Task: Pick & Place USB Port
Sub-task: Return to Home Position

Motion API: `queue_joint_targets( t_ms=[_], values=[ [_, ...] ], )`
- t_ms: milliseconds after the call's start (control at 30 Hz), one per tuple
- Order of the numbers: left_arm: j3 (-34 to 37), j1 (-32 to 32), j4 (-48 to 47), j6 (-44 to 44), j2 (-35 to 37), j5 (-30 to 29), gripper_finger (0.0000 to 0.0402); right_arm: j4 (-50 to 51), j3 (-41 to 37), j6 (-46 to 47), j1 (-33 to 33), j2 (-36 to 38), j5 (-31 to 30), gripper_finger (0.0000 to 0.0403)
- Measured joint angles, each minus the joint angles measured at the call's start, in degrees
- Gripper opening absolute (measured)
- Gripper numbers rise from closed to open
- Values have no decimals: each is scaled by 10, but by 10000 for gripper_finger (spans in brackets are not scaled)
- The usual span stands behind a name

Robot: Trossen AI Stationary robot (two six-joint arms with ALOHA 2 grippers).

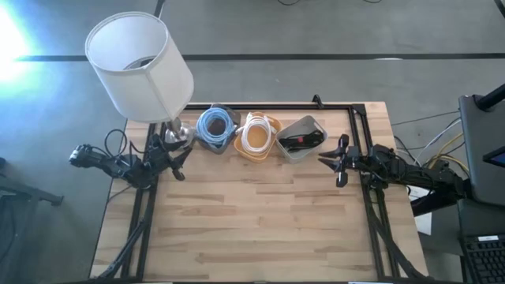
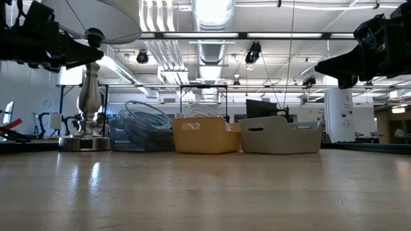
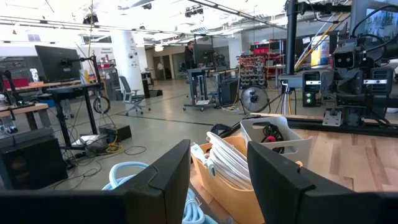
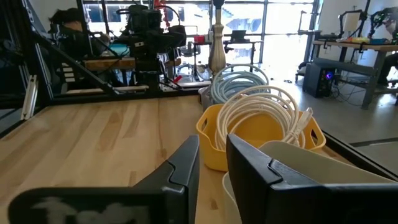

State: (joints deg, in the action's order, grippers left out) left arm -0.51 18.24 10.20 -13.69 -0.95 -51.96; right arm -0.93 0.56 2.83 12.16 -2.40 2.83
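Three bins stand in a row at the table's far edge. A dark bin (image 1: 215, 130) holds a blue cable coil, a yellow bin (image 1: 258, 136) holds a white cable coil, and a grey bin (image 1: 302, 139) holds black cables with a red bit. I cannot pick out a USB port on its own. My left gripper (image 1: 178, 160) hovers open above the table's left side, near the lamp base and facing the bins (image 3: 217, 152). My right gripper (image 1: 338, 162) hovers open at the right side, just beside the grey bin (image 4: 212, 144). Neither gripper holds anything.
A table lamp with a white shade (image 1: 140, 65) and a metal base (image 1: 177, 134) stands at the far left corner, close to my left gripper. A black frame rail (image 1: 276, 106) runs along the far edge. Bare wooden tabletop (image 1: 260, 213) spreads across the middle and near side.
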Motion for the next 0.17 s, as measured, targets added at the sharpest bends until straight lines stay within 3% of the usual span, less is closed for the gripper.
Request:
queue_joint_targets(
  t_ms=[167],
  values=[
    [0, 0, 0, 0, 0, 0, 163, 0, 0, 0, 0, 0, 0, 68]
  ],
)
